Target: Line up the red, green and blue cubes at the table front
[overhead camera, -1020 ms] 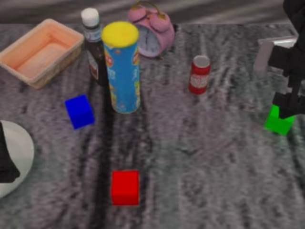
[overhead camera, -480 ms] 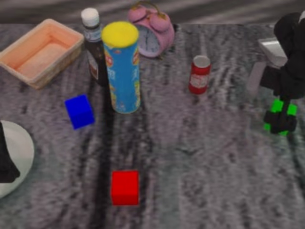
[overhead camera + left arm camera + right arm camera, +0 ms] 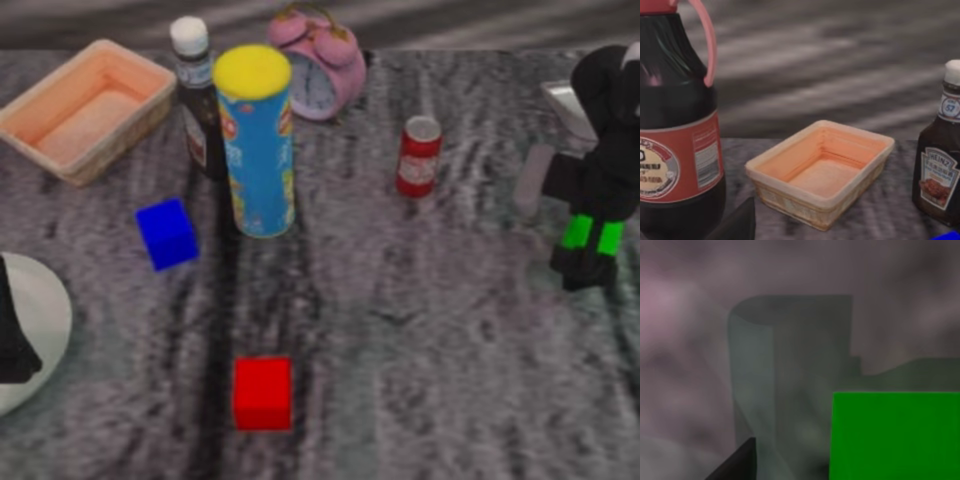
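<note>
Since a second ago the right pincer (image 3: pixel 588 262) has come down over the green cube (image 3: pixel 592 236), its dark fingers still open, at the right side of the bench (image 3: pixel 420 320). That cube's flat, bright face fills a corner of the right wrist view (image 3: pixel 895 435). Mottled grey cloth with dark streaks covers the bench. On it, the blue cube (image 3: pixel 167 233) sits left of centre (near a tall yellow-lidded canister (image 3: pixel 256 140)), the red cube (image 3: pixel 263 393) at the front. At the left edge, the left arm (image 3: pixel 15 340) is parked.
</note>
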You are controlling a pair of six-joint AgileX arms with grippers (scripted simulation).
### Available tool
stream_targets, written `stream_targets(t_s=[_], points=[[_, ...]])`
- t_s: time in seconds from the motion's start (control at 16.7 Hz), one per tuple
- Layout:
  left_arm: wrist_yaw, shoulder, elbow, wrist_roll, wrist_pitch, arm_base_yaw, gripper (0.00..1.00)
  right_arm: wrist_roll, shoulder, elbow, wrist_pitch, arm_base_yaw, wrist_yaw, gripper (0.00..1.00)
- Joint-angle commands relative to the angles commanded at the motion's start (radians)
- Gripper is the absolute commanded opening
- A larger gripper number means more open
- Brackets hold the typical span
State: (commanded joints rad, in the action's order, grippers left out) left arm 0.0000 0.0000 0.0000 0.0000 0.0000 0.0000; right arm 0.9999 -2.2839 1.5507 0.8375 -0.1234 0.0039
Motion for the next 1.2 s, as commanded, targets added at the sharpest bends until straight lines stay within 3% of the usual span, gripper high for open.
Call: stream_targets(t_s=[0.78, 1.2], points=[[0.0, 0.0, 0.0, 0.0, 0.0, 0.0, 1.0, 0.0, 0.0, 0.0, 0.0, 0.0, 0.0, 0.02], [0.0, 0.0, 0.0, 0.0, 0.0, 0.0, 1.0, 0.0, 0.0, 0.0, 0.0, 0.0, 0.0, 0.0]])
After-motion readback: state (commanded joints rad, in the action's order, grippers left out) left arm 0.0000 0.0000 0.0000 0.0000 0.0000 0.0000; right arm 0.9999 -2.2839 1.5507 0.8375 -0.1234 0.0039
